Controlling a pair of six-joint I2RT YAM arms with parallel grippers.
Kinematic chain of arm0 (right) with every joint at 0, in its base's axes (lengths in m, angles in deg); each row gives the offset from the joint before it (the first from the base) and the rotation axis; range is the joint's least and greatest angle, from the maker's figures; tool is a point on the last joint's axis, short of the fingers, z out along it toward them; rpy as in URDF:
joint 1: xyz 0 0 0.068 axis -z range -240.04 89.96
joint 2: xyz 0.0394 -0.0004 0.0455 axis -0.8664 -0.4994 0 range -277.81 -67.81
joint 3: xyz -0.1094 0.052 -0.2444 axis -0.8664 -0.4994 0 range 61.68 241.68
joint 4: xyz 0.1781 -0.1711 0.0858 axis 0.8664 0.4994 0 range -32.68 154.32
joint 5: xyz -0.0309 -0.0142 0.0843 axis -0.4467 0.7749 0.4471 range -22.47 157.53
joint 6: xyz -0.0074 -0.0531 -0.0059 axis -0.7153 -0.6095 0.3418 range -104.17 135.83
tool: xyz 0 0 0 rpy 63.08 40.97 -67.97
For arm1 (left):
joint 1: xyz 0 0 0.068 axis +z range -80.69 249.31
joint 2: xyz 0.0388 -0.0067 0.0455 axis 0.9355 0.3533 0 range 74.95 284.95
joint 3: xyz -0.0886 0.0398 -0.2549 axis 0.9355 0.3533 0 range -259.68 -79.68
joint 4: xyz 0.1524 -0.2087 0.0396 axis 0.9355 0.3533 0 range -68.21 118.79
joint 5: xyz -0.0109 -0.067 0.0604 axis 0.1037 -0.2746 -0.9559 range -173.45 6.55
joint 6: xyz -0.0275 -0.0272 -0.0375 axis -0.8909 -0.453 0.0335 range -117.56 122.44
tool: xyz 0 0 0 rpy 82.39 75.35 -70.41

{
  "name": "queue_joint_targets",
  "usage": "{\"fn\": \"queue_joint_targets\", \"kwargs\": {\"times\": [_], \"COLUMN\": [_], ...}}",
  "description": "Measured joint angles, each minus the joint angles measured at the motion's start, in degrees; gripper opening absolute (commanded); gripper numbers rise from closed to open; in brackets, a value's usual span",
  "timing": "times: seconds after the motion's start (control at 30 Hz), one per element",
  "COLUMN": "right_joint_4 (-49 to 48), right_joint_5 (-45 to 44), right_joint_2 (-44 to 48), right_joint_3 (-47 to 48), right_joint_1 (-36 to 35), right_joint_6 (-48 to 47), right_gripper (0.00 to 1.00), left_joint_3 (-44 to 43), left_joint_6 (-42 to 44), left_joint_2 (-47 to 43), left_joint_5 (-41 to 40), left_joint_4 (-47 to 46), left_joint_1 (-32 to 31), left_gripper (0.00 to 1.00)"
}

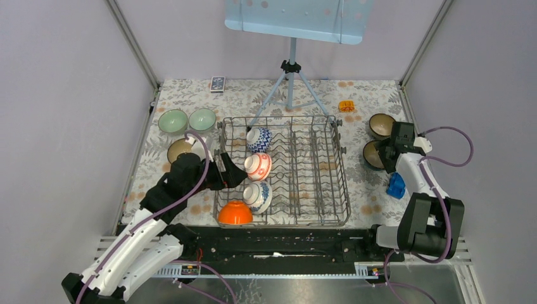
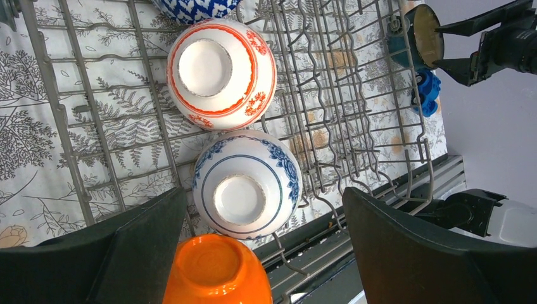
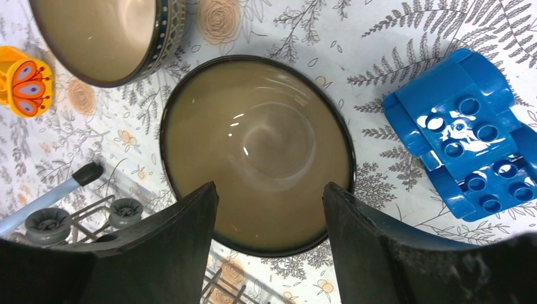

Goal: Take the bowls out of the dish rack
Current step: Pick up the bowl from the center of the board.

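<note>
On your far left, two green bowls (image 1: pixel 172 120) sit upright on the mat (image 1: pixel 370 199), side by side. A tan bowl (image 1: pixel 179 149) sits just nearer, partly hidden by the L arm (image 1: pixel 149 218). A small card pack lies at the far edge.

The L arm runs from its base up & right, wrist over the left rim of the rack (image 1: pixel 345 190). L gripper (image 2: pixel 265 197) has its jaws spread wide, gripping nothing. In its wrist view the near blue bowl (image 2: pixel 246 185) & orange bowl (image 2: pixel 215 269) show btw the fingers, the red bowl (image 2: pixel 220 73) beyond, all bases toward the cam. Those three plus the far blue bowl (image 1: pixel 259 139) fill the rack's left column, propped among the tines.

The tripod (image 1: pixel 290 88) stands behind the rack, w/ an orange toy (image 1: pixel 346 106) to its right.

Right of the rack, the far brown bowl (image 1: pixel 381 125) & near brown bowl (image 3: pixel 256 145) sit upright on the mat. The R arm (image 1: pixel 421 174) is folded at the elbow, forearm angling away & left. R gripper (image 3: pixel 269 190) points down over the near brown bowl, jaws spread, tips over its rim. You can't tell if they touch. A blue block (image 1: pixel 396 185) lies just beside the forearm.
</note>
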Motion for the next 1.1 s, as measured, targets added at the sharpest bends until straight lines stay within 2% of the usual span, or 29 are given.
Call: {"fn": "queue_joint_targets", "kwargs": {"times": [0.4,0.6,0.73,0.93,1.1], "right_joint_4": [-2.8,-4.1,-3.3,1.0,1.7], "right_joint_5": [0.2,0.3,0.2,-1.3,-1.4], "right_joint_2": [-3.6,-3.6,-2.0,2.4,7.0], "right_joint_3": [-1.0,-1.5,-1.3,3.3,1.8], "right_joint_1": [1.4,1.4,1.4,1.7,4.1], "right_joint_6": [-0.2,-0.4,-1.0,-2.8,-3.6], "right_gripper": [0.54,0.63,0.65,0.64,0.6], "left_joint_3": [0.7,0.9,0.9,0.9,0.9], "left_joint_6": [-0.4,-0.8,-0.8,-0.8,-0.8], "left_joint_2": [1.2,2.0,2.4,3.4,3.6], "left_joint_5": [0.0,0.0,0.0,0.7,1.6], "left_joint_4": [0.0,-0.4,-0.8,-1.3,-2.7], "left_joint_1": [0.0,0.0,0.0,0.0,0.0], "left_gripper": [0.97,0.97,0.97,0.97,0.97]}}
